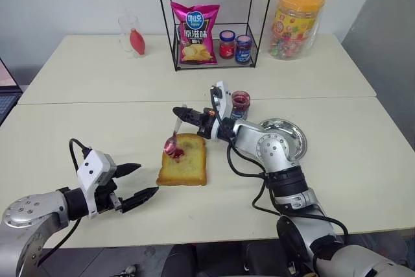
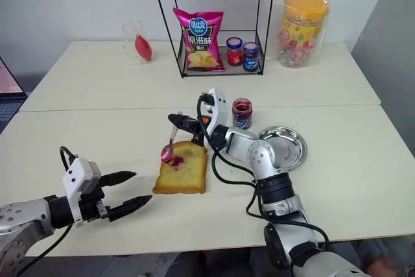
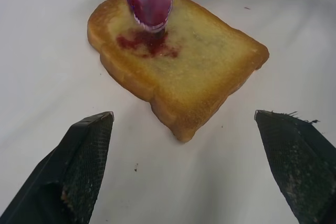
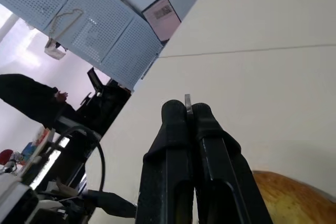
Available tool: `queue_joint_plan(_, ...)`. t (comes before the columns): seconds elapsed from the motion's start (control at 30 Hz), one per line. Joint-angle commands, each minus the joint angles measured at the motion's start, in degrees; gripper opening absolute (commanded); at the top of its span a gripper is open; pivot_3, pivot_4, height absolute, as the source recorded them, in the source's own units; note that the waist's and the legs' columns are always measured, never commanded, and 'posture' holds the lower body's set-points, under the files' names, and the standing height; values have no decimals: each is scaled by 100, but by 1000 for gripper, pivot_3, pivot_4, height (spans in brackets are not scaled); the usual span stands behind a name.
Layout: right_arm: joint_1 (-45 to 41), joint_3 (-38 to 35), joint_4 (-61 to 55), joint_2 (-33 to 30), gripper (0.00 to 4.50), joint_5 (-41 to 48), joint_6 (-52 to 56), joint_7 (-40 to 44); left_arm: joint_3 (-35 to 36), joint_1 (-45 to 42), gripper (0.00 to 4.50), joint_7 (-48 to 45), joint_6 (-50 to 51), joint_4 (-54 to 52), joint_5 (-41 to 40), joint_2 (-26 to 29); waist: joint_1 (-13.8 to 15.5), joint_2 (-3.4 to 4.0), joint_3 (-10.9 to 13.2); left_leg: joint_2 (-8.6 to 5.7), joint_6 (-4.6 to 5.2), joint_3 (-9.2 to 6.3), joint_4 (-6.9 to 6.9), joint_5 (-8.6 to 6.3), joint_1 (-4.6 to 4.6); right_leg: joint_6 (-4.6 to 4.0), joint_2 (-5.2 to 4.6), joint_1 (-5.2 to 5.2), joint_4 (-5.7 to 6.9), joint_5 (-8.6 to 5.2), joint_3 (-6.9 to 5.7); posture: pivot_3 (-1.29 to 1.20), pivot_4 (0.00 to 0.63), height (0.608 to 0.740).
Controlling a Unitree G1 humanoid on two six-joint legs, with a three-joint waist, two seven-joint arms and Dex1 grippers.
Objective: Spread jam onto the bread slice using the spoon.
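- Far left, back of the table (image 1: pixel 78 69): a clear cup (image 1: pixel 130 35) with something red inside.
- Front left, the left gripper (image 1: pixel 139 181) hovers just over the table with its two black fingers spread wide and nothing between them. It points toward the bread and stays clear of it.
- Middle of the front table: the bread slice (image 1: pixel 185 163) lies flat, golden crust, with a small smear of jam (image 3: pixel 148 44) near its far-left corner. The rest of the face is bare.
- The spoon (image 1: pixel 173 139) hangs tilted over that corner, bowl down and coated red. In the left wrist view the bowl sits right above the smear; can't tell if it's actually touching.
- The right gripper (image 1: pixel 185 116) is clamped tight on the top of the spoon's handle, coming in from the right roughly level. In the right wrist view a sliver of metal is pinched between the closed fingers.
- Behind that, a wire rack (image 1: pixel 214 17) holds a pink chip bag (image 1: pixel 194 32) plus a red jar (image 1: pixel 227 44) with a blue cap and a blue-capped jar (image 1: pixel 243 48).
- Just right of the right gripper's wrist is the open jam jar (image 1: pixel 240 104), standing upright, dark red inside.
- Right of the jar, a shiny round dish (image 1: pixel 293 131) is partly hidden by the arm.
- Back right: a big candy tub (image 1: pixel 297 21) with an orange lid, in a plastic bag.
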Motion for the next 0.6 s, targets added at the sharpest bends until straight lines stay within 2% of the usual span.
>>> queue_joint_plan(0.03,110,120,216,345,28,-252,-381,229,25,-16,4500,-52,-98,-43,-4,80,0,0,0,0,0,1,0,0,-1,0,0,-1,0,0,1,0,150,740)
queue_joint_plan(0.4,408,31,-135,-161,28,-458,-178,463,14,11,4500,-44,-61,-114,-15,91,5,0,0,0,0,-1,0,0,1,0,-1,0,0,0,0,0,150,740)
queue_joint_plan(0.6,306,-461,-868,-230,28,-51,161,216,-53,-45,4500,-5,-7,-174,-23,93,7,-1,0,-1,0,-1,0,0,0,0,0,0,1,0,0,0,150,740)
